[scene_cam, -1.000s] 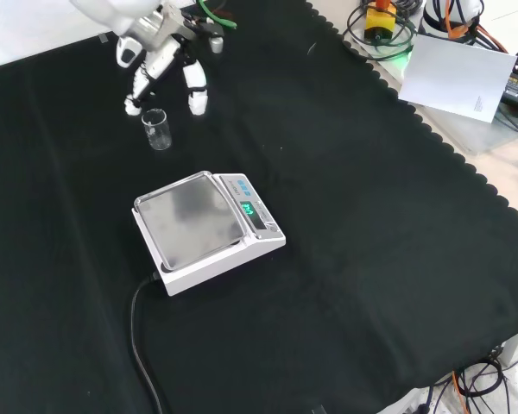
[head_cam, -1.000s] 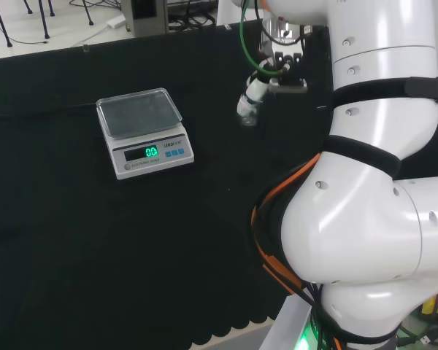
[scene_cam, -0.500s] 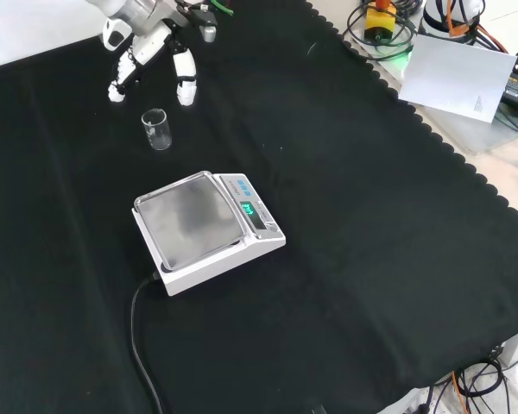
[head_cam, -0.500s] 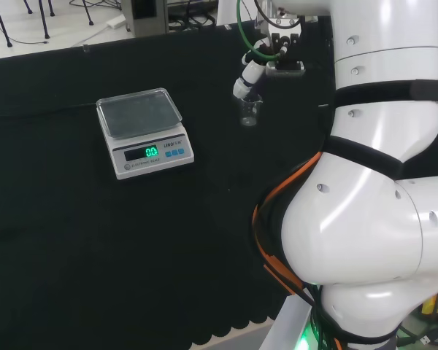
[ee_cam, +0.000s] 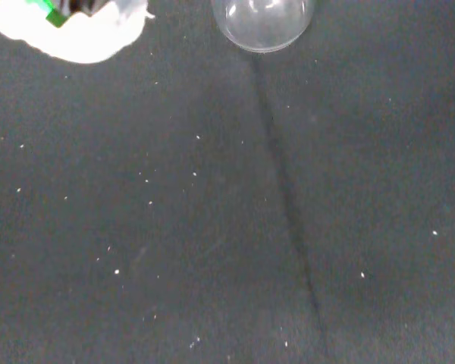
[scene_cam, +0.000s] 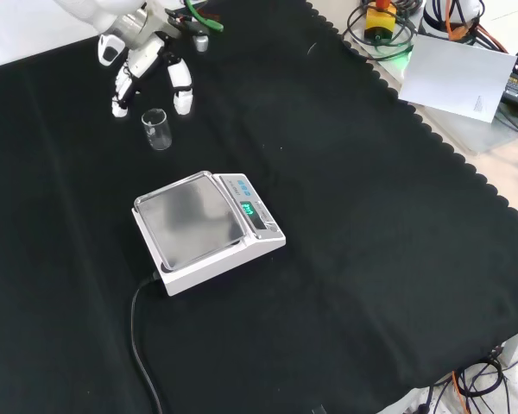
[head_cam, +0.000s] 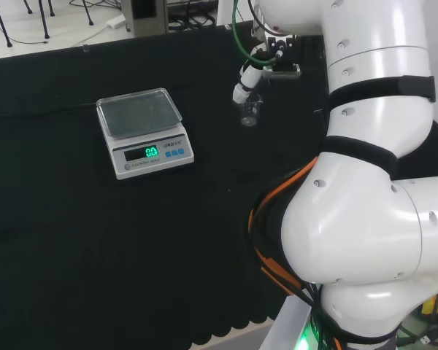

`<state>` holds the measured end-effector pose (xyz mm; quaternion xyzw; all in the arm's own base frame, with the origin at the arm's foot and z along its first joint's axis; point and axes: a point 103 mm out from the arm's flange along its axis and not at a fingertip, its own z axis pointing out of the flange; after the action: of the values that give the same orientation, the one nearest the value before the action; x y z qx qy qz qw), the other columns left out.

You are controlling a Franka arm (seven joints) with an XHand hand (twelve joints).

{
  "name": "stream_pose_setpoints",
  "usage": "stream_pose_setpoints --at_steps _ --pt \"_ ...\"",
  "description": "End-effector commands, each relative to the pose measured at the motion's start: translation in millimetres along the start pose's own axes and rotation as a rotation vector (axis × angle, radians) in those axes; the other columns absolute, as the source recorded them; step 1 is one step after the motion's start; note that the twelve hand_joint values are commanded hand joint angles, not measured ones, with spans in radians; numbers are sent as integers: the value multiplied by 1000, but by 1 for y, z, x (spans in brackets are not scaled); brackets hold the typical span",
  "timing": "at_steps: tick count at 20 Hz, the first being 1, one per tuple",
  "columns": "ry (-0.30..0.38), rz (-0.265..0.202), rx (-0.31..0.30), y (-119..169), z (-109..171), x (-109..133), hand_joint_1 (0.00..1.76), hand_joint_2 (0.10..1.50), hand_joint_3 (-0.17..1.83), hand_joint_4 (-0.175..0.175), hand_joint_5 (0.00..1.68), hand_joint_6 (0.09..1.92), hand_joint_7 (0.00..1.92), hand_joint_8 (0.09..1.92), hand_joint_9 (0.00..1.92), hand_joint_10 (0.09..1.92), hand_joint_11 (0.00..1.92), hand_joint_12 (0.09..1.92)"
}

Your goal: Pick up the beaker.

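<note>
A small clear beaker (scene_cam: 156, 129) stands upright, seemingly empty, on the black-clothed worktop (scene_cam: 345, 207), just below the hand (scene_cam: 147, 65). The hand hovers with fingers (scene_cam: 182, 93) spread and relaxed, holding nothing.

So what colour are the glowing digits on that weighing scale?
Green, on the scale front panel; clearest in the head view.
</note>
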<state>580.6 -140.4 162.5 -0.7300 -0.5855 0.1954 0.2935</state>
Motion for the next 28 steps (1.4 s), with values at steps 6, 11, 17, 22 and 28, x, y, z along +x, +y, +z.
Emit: stream_pose_setpoints --at_steps 6,11,17,22,28 --pt "-21 24 182 36 37 2 873 525 463 79 32 87 0 124 0 733 160 1494" --pt "-38 44 181 27 38 -5 927 503 527 69 154 87 0 185 0 825 262 1464" --pt "-66 55 83 28 37 -2 1244 476 835 -9 474 354 159 671 560 751 936 1092" --pt "-86 57 -33 22 30 -1 1327 855 443 -167 936 1066 624 1083 830 1040 1097 937" --pt "-79 26 -145 -7 3 1 1507 737 661 -175 966 1148 816 1250 975 1321 1311 746"
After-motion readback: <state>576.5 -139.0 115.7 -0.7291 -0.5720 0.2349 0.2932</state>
